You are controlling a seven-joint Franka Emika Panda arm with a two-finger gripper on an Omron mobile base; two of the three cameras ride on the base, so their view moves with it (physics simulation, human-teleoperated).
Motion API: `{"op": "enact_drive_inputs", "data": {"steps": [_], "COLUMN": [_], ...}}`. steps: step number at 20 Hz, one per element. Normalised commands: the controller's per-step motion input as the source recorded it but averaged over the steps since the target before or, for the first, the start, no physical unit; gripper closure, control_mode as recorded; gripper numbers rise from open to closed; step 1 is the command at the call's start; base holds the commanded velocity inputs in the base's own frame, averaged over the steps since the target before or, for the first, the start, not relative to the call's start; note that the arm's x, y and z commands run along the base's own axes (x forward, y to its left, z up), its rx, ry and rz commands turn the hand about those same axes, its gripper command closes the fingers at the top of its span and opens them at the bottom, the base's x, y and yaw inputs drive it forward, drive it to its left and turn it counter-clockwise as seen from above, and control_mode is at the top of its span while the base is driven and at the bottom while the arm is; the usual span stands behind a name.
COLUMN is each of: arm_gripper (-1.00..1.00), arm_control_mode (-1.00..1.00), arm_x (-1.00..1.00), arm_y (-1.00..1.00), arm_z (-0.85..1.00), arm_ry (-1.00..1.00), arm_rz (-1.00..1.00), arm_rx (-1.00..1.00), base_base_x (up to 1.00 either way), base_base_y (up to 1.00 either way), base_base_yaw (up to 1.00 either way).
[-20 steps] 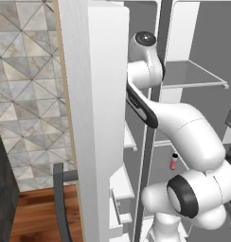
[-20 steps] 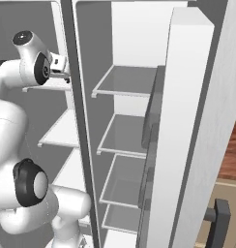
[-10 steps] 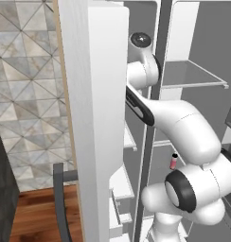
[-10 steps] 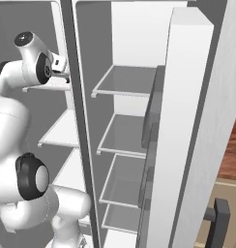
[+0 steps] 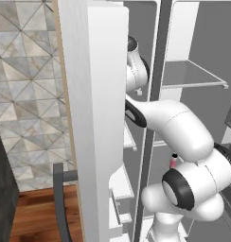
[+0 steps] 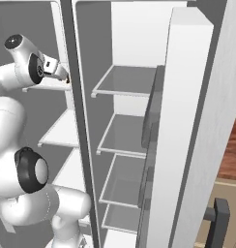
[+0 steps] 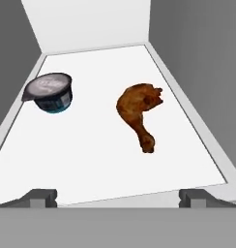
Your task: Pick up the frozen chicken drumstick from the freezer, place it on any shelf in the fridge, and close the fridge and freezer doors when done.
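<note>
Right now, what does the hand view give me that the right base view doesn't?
Hand view alone: the orange-brown glossy chicken drumstick lying on an opaque white freezer shelf, a small dark teal tub beside it, apart, and the open gripper. Right base view alone: the fridge's grey translucent shelves and open light-grey door. Shared: the white-shelved freezer compartment.

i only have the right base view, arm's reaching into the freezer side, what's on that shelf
Observer: The hand view shows the frozen chicken drumstick lying on the white freezer shelf, thin end toward the camera.
Operator: anything else near it
Observer: A small teal tub sits on the same shelf, apart from the drumstick.
Operator: jaws on it yet
Observer: No. The gripper is open, jaws wide, short of the drumstick, nothing between them.
</note>
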Motion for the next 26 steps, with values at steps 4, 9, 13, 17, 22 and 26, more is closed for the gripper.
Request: {"op": "enact_drive_inputs", "data": {"steps": [4,9,13,17,22,26], "arm_gripper": [-1.00,-1.00,-1.00,-1.00,-1.00,-1.00], "arm_control_mode": [-1.00,-1.00,-1.00,-1.00,-1.00,-1.00], "arm_x": [0.42,0.23,0.14,0.28,0.33,0.25], "arm_y": [-0.05,-0.47,-0.38,-0.06,-0.02,0.00], "arm_z": [-0.01,-0.17,-0.23,-0.28,-0.47,-0.35], "arm_ry": [0.00,0.00,0.00,0.04,0.05,0.03], "arm_rz": [0.00,0.00,0.00,0.00,0.00,0.00], "arm_rx": [0.00,0.06,0.07,0.03,0.00,0.00], "base_base_x": [0.00,0.00,0.00,0.00,0.00,0.00], "base_base_y": [0.00,0.00,0.00,0.00,0.00,0.00], "base_base_yaw": [0.00,0.00,0.00,0.00,0.00,0.00]}}
